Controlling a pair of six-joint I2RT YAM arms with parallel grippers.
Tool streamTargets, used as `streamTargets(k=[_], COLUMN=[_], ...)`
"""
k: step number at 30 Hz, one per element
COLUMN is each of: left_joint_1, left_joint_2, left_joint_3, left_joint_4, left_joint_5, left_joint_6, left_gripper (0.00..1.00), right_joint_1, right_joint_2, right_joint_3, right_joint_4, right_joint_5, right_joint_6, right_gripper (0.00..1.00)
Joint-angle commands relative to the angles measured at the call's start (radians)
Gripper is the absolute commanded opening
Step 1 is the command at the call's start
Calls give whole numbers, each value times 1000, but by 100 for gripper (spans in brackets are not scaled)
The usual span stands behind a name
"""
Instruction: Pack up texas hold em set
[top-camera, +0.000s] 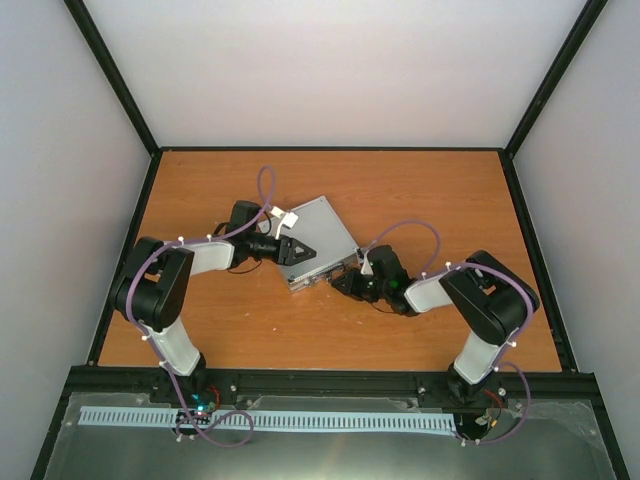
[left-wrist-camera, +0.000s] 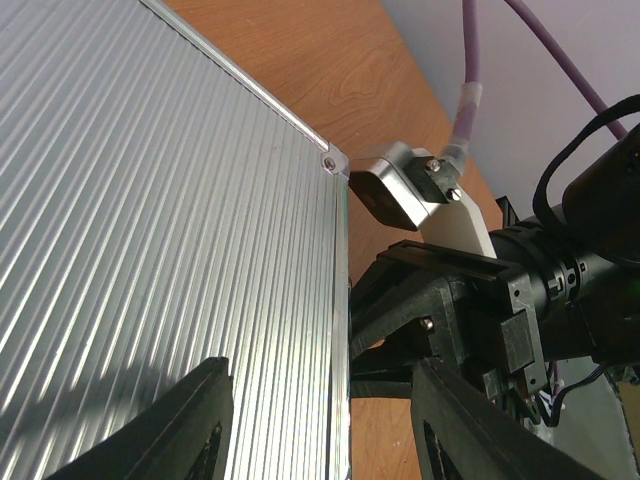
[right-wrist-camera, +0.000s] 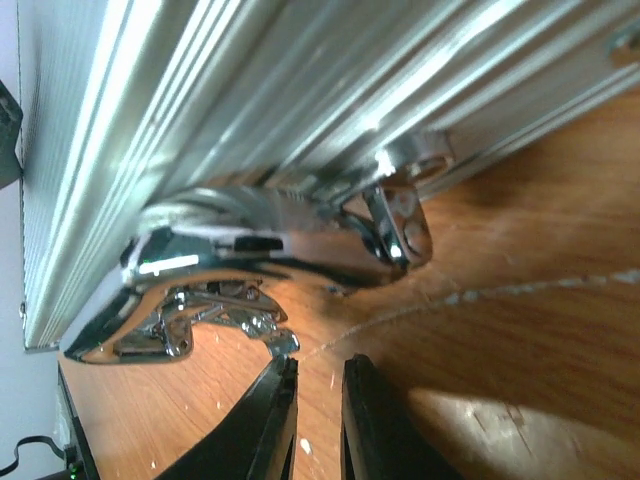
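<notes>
Ribbed metal case (left-wrist-camera: 150, 250), seemingly chrome handle (right-wrist-camera: 250, 240), wood table (top-camera: 420, 190)

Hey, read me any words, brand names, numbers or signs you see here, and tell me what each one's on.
None can be read. The silver case shows only plain ribbed metal, its chrome handle only reflections, and the wooden table carries no print.

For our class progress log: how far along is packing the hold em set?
Done: the case lies closed, nothing loose in view. In hand: the left gripper hangs open over its lid; the right gripper is closing just short of the handle. Left: possibly latching it; I cannot tell.
</notes>
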Motion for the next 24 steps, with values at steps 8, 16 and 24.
streamTargets(k=[8,16,24], left_joint_1=[-3,-3,-3], left_joint_2=[46,64,73], left_joint_3=[-26,-12,-9], left_joint_4=[-76,-75,-69], left_joint_5=[-22,-12,2], left_joint_6=[-6,-2,-2], left_gripper=[51,51,51], right_joint_1=[6,6,6], right_joint_2=[76,102,135], right_joint_3=[33,46,80], right_joint_4=[25,24,26], right_joint_5=[29,34,41], right_joint_6=[23,19,17], right_gripper=[13,10,10])
